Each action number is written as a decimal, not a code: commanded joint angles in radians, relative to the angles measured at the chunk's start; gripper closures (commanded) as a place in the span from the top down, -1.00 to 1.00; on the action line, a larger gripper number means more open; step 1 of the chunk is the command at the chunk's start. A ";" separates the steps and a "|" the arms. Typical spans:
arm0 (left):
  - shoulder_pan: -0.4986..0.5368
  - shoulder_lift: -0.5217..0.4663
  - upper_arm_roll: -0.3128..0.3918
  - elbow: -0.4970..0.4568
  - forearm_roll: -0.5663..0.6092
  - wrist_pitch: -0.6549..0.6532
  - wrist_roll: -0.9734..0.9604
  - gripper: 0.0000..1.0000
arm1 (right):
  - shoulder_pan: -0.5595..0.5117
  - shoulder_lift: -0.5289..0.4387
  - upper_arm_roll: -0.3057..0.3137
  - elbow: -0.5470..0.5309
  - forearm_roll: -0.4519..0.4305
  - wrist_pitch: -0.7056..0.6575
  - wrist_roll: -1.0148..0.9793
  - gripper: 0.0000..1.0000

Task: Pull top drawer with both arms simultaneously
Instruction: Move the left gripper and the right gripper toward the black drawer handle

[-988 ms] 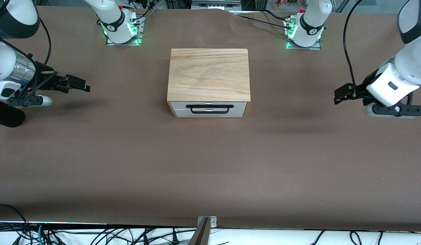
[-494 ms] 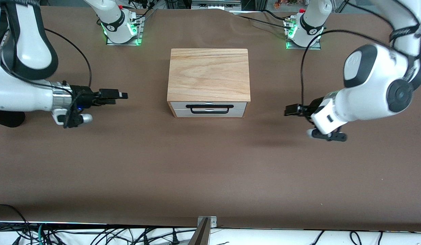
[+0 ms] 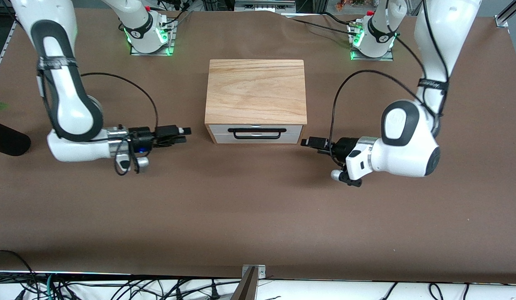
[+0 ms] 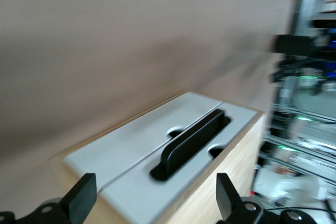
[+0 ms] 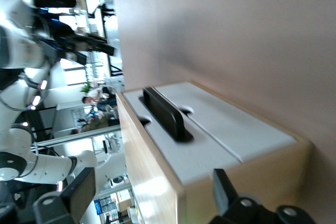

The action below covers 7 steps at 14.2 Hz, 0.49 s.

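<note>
Brown table, cabinet (image 3: 256,91) mid-table, top drawer (image 3: 256,130) shut facing camera; left gripper (image 3: 310,142) and right gripper (image 3: 182,134) flank it, both spread, empty; stiff drawer probably slides easily, grab black handle (image 3: 256,133) near ends.

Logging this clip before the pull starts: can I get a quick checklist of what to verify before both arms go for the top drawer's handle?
1. Top drawer shut, flush with the cabinet: ok.
2. Black handle unobstructed: ok, nothing on or in front of it.
3. Left gripper open: ok, fingers spread in the left wrist view.
4. Right gripper open: ok, fingers spread in the right wrist view.
5. Grippers on the handle: not ok, each sits beside the cabinet at its own arm's end of the table, touching nothing.
6. Grippers at handle height: cannot tell.
</note>
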 commanded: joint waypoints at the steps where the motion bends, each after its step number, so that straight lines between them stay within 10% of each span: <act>1: -0.008 0.017 -0.001 -0.099 -0.220 0.042 0.261 1.00 | 0.070 0.064 -0.002 0.016 0.170 0.031 -0.117 0.74; 4: -0.014 0.045 -0.012 -0.151 -0.380 0.049 0.417 1.00 | 0.110 0.112 -0.002 0.009 0.243 0.040 -0.209 0.25; 7: -0.046 0.062 -0.015 -0.211 -0.512 0.049 0.550 0.96 | 0.136 0.124 -0.002 0.006 0.243 0.063 -0.211 0.21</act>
